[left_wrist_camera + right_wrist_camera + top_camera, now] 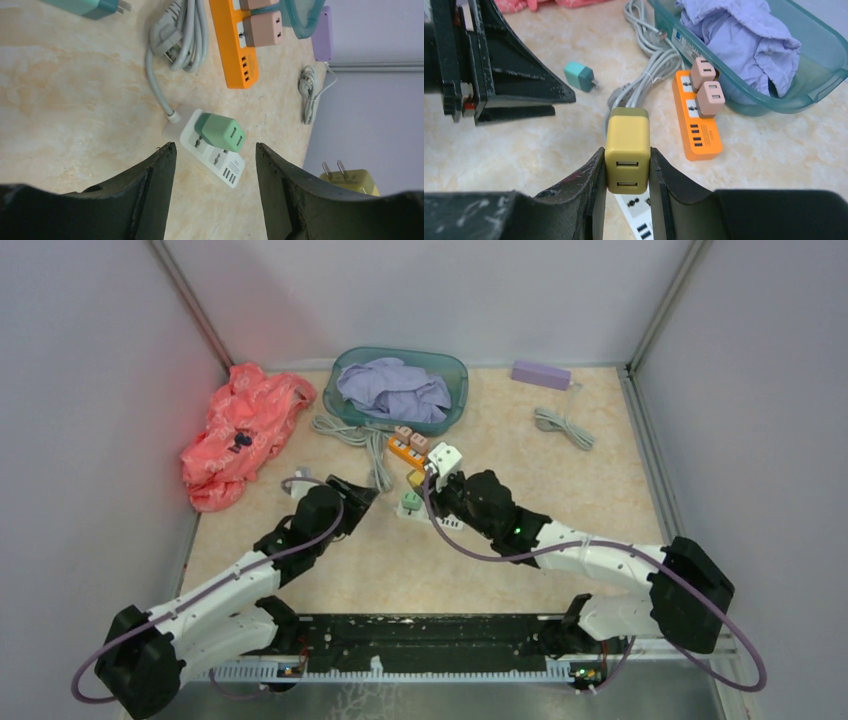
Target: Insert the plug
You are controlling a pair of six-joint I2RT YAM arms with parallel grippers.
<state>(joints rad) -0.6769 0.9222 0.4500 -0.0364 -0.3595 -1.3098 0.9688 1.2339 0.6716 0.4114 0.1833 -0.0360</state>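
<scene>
Pale marbled bench [600, 470], grey walls [80, 390] on three sides.

Nearest: right end effector [627, 160] pressed onto the flat flanks of the yellow plug [627, 135], held off the bench near the white strip [640, 217].

Probably light, hard-shelled, smooth plastic. Liable to twist under a skewed push, so best held as now: squarely across the broad sides, well back from the prongs [341, 167].

USB face toward the wrist. Prongs hidden there, visible from the left wrist as two flat blades jutting off the far end. Long axis taken as port-to-prong, in line with the fingers, aimed away toward the bench.

Left end effector [355, 492] spread wide, holding nothing, just beside the strip.

On the strip, a green adapter [220, 131] already seated, a free socket toward the USB ports.

Farther: orange strip [696, 120] with two pink adapters [711, 97], grey cable [649, 75], teal charger [579, 76].

Farthest: teal basket [774, 105] of lavender cloth [744, 35], coral garment [240, 430], purple box [540, 373].
</scene>
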